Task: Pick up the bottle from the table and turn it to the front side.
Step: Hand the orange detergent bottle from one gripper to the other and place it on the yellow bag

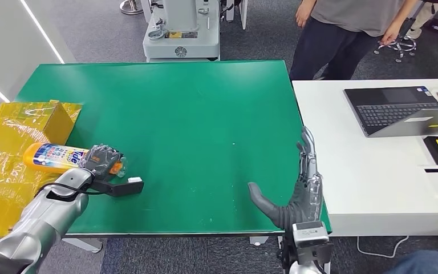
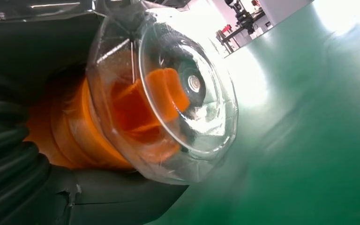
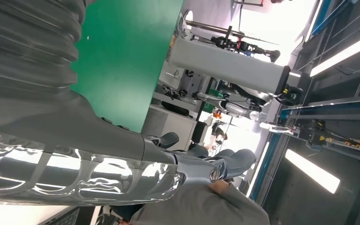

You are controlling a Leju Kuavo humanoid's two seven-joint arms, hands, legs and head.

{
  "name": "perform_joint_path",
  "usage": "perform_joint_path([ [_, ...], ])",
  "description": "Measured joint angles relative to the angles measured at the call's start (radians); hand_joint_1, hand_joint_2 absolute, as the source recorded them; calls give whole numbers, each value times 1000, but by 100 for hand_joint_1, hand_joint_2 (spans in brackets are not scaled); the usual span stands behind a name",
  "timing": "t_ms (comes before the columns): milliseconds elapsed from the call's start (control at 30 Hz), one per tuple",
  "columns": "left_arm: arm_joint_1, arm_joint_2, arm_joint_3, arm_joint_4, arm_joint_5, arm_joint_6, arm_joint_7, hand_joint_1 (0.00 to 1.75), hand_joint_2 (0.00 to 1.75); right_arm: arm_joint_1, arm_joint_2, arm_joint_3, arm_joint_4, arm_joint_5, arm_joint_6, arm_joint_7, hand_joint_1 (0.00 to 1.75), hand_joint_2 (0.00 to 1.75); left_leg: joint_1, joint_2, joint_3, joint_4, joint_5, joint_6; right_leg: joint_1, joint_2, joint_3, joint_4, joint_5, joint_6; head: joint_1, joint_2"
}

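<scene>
At the left edge of the green table (image 1: 205,114), the robot's left hand (image 1: 100,160) is wrapped around the cap end of a yellow-orange bottle (image 1: 51,157). The bottle lies on its side, its printed label facing up, its body reaching over crinkled yellow wrapping (image 1: 0,171) beside a yellow box (image 1: 51,123). The left wrist view shows the bottle's clear domed cap (image 2: 178,93) over an orange nozzle, pressed close to the palm. The right hand (image 1: 296,194) is released, fingers spread, at the table's right edge, holding nothing.

The likely risk is slipping: the grip sits near the cap, so the heavier body may sag or twist out as the bottle is set down. The bottle could also drag the loose wrapping along.

The fingers hide the bottle's neck, so how firmly it is clasped cannot be judged. Whether the bottle touches the table or the wrapping is unclear. A person (image 1: 348,28) stands beyond the table, cut off at the top.
</scene>
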Motion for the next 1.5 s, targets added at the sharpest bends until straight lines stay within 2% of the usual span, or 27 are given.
perform_joint_path([
  [67,1,0,8,0,0,3,6,0,175,-2,0,0,3,-2,0,-1,0,175,0,0,0,0,0,0,0,0,0,0,0,0,0,0],
  [733,6,6,66,0,-20,93,13,0,175,-13,0,0,12,-11,0,-4,0,175,0,0,0,0,0,0,0,0,0,0,0,0,0,0],
  [800,9,5,73,0,-9,128,11,0,175,-13,0,0,12,-11,-1,-4,0,175,0,0,0,0,0,0,0,0,0,0,0,0,0,0],
  [867,14,4,94,-4,31,204,-12,0,175,-13,0,0,11,-10,-4,-3,0,175,0,0,0,0,0,0,0,0,0,0,0,0,0,0],
  [967,36,-5,179,-62,121,323,-102,0,175,-13,0,0,11,-10,-9,1,0,175,0,0,0,0,0,0,0,0,0,0,0,0,0,0],
  [1033,59,-15,257,-134,150,350,-167,0,175,-13,0,0,11,-10,-10,3,0,175,0,0,0,0,0,0,0,0,0,0,0,0,0,0],
  [1167,97,-37,387,-253,171,356,-249,0,175,-13,0,0,11,-11,-10,4,0,175,0,0,0,0,0,0,0,0,0,0,0,0,0,0],
  [1333,153,-98,579,-424,228,356,-454,0,175,-13,0,0,14,-20,0,1,0,175,0,0,0,0,0,0,0,0,0,0,0,0,0,0],
  [1400,174,-124,638,-490,269,356,-489,0,175,-13,0,0,16,-22,2,-1,0,175,0,1,0,0,0,0,0,1,0,0,0,0,0,0],
  [1500,202,-151,683,-591,351,357,-498,0,175,-14,0,1,19,-26,3,-3,0,175,0,0,0,0,0,0,0,0,0,0,0,0,0,0],
])
